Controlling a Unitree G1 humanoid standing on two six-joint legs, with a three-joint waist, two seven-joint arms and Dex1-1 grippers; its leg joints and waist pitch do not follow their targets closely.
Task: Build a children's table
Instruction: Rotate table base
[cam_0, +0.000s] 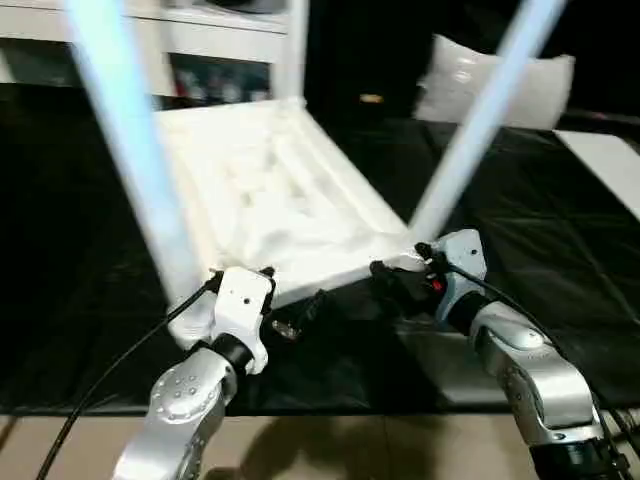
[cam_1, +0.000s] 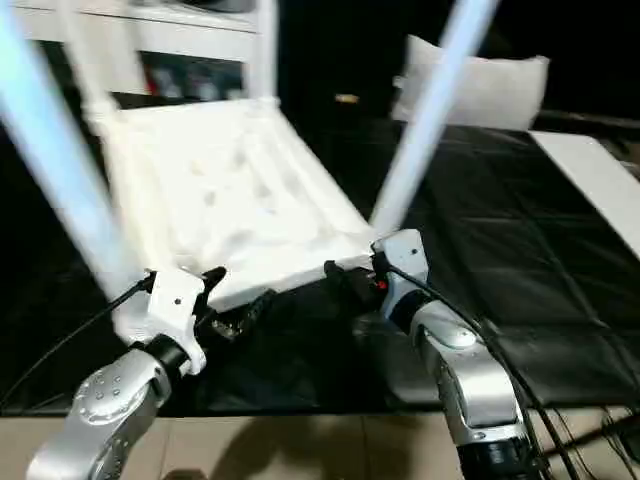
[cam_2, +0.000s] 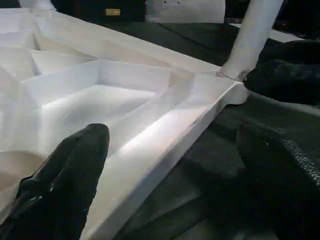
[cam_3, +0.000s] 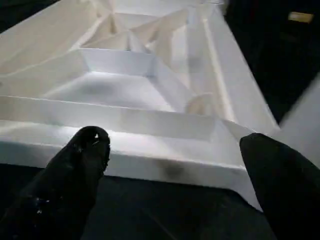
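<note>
The white children's table top (cam_0: 270, 200) lies upside down on black cloth, its ribbed underside facing up. Two white legs (cam_0: 130, 140) (cam_0: 480, 120) rise from its near corners, and a further leg (cam_0: 292, 50) stands at the back. My left gripper (cam_0: 290, 320) is open at the near rim close to the left corner. In the left wrist view its fingers (cam_2: 65, 185) straddle the rim (cam_2: 165, 145), one over the ribs and one outside. My right gripper (cam_0: 395, 280) is open at the near right corner, its fingers (cam_3: 75, 170) spread in front of the rim (cam_3: 125, 150).
A white cabinet with shelves (cam_0: 200, 40) stands behind the top. At the back right lies a white cushion (cam_0: 490, 80), with a flat white board (cam_0: 605, 160) at the right edge. The black cloth (cam_0: 560, 260) ends near me, above tan floor (cam_0: 330, 440).
</note>
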